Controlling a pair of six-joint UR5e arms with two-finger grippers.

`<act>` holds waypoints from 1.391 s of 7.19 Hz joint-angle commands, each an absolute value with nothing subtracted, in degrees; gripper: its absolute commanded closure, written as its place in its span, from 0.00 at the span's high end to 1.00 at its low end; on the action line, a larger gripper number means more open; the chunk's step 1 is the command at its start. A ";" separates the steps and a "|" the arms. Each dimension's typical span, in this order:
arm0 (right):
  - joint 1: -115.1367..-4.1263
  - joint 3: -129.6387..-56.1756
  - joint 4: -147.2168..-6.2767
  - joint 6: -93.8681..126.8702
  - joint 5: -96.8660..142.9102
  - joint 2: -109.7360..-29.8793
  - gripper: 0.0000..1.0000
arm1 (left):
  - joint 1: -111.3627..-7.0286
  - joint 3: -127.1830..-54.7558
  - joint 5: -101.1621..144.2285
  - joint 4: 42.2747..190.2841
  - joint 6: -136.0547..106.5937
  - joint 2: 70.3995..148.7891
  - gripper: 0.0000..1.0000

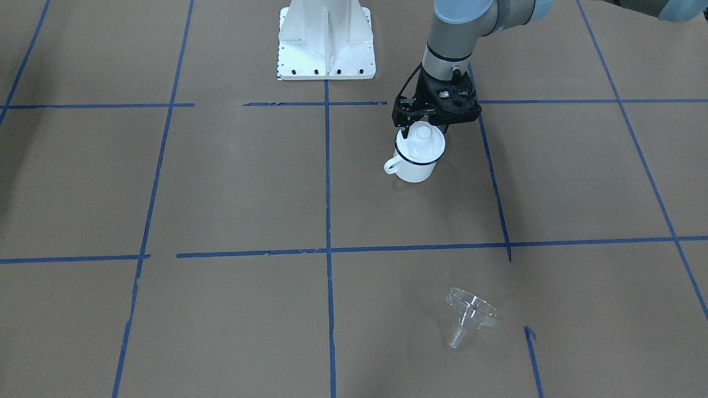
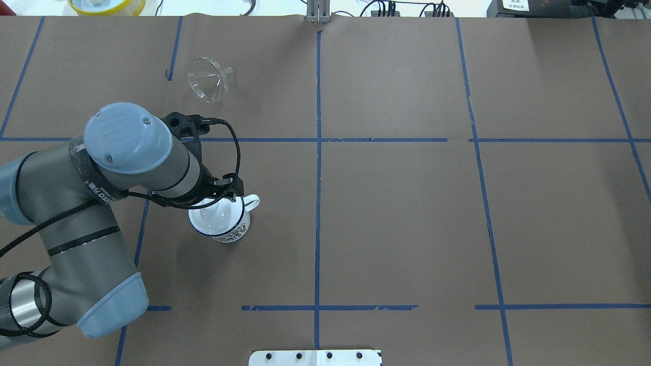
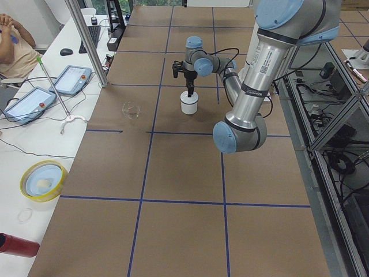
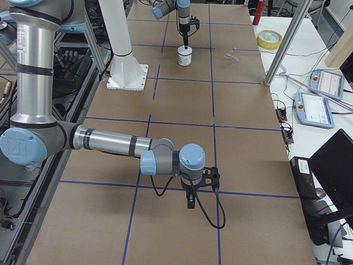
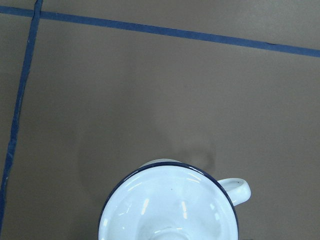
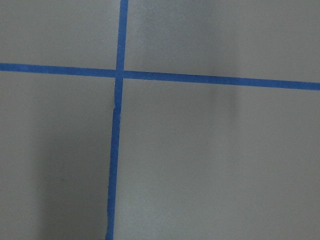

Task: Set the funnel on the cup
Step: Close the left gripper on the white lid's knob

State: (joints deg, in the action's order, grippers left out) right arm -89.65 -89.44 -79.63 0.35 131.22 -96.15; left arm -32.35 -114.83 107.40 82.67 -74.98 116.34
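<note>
Hovering over the cup [image 1: 414, 168], the left gripper [image 1: 425, 131] stands with its jaws spread and empty, seemingly to remove the knobbed lid [image 1: 428, 146] blocking the mouth. The funnel [image 1: 473, 312] lies tipped on its side at far left, well apart.

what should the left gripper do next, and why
Probably grip the lid by its knob and lift it off: the left gripper hovers open over the cup, which the lid covers, while the funnel lies on its side, apart.
</note>
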 commanded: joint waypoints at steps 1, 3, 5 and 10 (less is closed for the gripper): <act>-89.65 -89.39 -79.63 0.44 131.22 -96.15 1.00 | -32.26 -114.70 107.49 82.62 -74.97 116.28 0.89; -89.65 -89.39 -79.63 0.35 131.22 -96.15 1.00 | -32.17 -114.52 107.67 82.62 -74.97 116.28 0.88; -89.65 -89.47 -79.63 0.44 131.22 -96.15 1.00 | -32.17 -114.35 107.67 82.62 -74.97 116.28 0.75; -89.65 -89.47 -79.63 0.35 131.22 -96.15 1.00 | -32.25 -116.79 107.75 80.35 -74.54 116.37 0.00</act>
